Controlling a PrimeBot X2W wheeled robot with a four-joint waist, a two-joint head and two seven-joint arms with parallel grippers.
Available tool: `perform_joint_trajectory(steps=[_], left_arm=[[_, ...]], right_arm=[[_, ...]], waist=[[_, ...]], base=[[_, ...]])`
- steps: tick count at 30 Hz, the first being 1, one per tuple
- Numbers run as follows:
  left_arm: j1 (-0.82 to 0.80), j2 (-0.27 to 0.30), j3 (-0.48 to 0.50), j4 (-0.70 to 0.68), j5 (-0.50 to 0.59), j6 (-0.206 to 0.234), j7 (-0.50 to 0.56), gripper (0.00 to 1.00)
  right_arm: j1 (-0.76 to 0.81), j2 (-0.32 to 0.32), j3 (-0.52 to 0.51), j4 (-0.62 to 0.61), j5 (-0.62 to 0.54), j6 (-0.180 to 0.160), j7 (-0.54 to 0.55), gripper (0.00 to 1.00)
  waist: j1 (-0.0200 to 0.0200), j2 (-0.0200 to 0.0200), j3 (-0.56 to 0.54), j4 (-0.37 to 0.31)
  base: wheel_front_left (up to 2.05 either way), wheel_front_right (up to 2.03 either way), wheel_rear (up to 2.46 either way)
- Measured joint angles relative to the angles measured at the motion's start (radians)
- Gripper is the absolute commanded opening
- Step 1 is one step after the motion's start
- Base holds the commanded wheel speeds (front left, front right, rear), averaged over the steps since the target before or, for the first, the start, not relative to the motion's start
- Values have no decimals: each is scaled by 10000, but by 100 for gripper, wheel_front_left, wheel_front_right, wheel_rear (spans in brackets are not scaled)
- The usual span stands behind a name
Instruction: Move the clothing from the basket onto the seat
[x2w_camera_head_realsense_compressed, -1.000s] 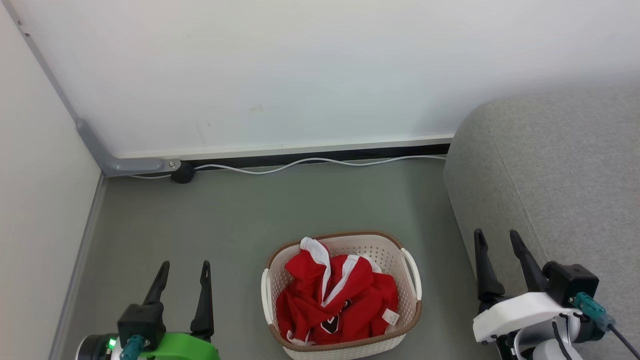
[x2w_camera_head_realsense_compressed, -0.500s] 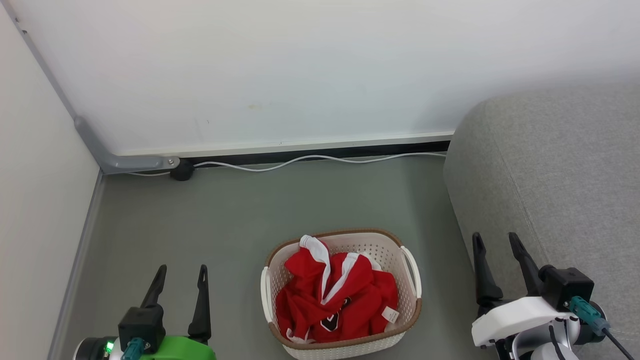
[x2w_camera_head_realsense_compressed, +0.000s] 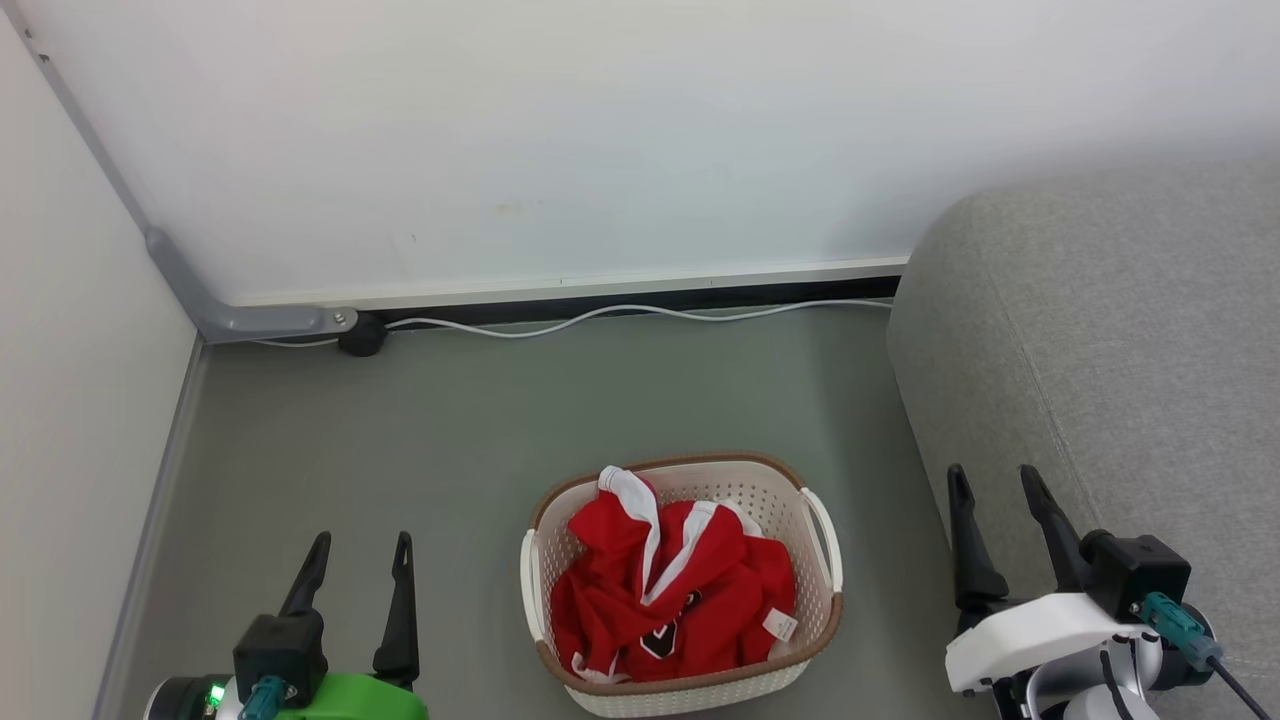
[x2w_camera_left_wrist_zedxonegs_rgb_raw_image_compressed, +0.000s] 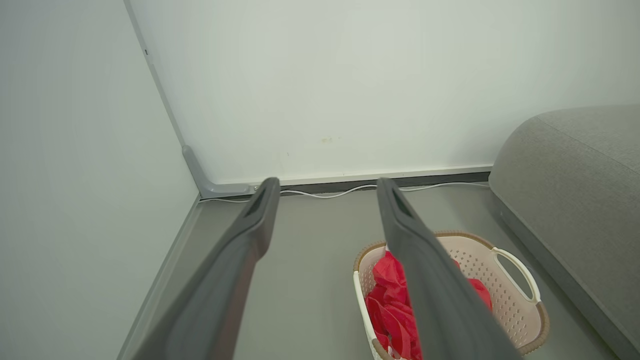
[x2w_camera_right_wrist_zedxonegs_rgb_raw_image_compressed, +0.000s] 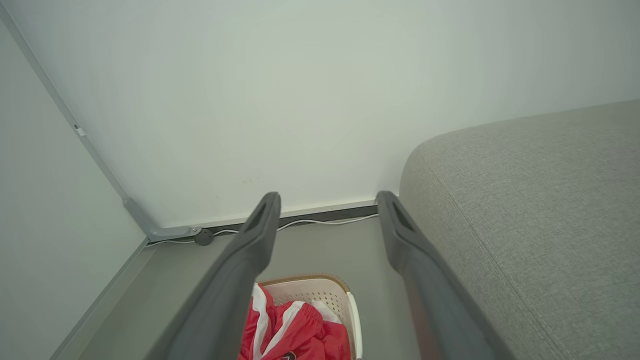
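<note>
The right end effector holds its two dark fingers apart, empty. Between them lies the basket of red clothing; right of them, the grey seat.

Cream perforated plastic laundry basket on the grey floor at 6 o'clock, crumpled red white-trimmed clothing inside it, large grey fabric sofa beside it at 3 o'clock, thin white cable along the foot of the wall at 12 o'clock
</note>
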Motion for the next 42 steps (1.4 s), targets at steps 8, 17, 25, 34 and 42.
perform_joint_trajectory(steps=[8,17,25,34,42], left_arm=[[-4,-2,56,12,12,-81,0,100],[-93,42,-38,12,219,-207,0,100],[-897,113,-17,153,414,-222,0,100],[-1943,111,-265,635,573,-380,0,100],[-3067,31,-608,1080,746,-525,151,100]], right_arm=[[-2,2,-31,-13,13,4,0,100],[-117,4,-88,-313,13,6,-2,100],[-763,2,-334,-717,8,4,-50,100],[-1746,-17,-497,-1149,-23,6,-73,100],[-2567,-54,-690,-1432,-42,17,-73,100]], waist=[[0,0,177,-19],[0,0,732,-58],[0,0,1671,-130],[0,0,2882,-334],[1,0,3852,-567]], base=[[0,0,0],[0,0,0],[0,0,0],[0,0,0],[0,0,0]])
